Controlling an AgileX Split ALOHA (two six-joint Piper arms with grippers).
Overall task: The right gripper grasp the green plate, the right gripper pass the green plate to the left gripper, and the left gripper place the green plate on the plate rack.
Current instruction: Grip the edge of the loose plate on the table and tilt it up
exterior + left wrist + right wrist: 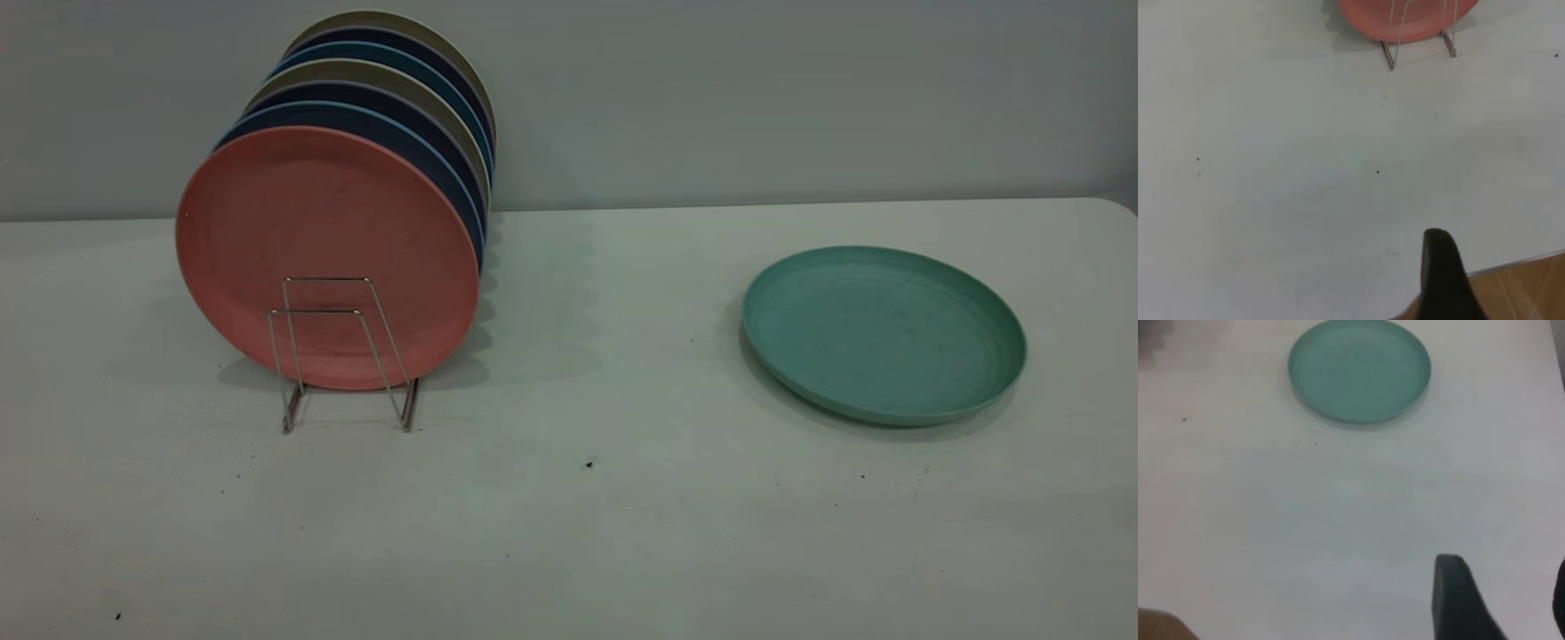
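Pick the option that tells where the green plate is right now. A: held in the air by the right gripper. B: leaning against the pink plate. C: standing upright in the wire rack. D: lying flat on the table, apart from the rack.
D: the green plate lies flat on the table, well to the side of the plate rack and its pink plate, with no gripper touching it.

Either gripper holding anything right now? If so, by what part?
Nothing is held. The green plate lies flat on the table, apart from the right gripper. The left gripper is off the rack.
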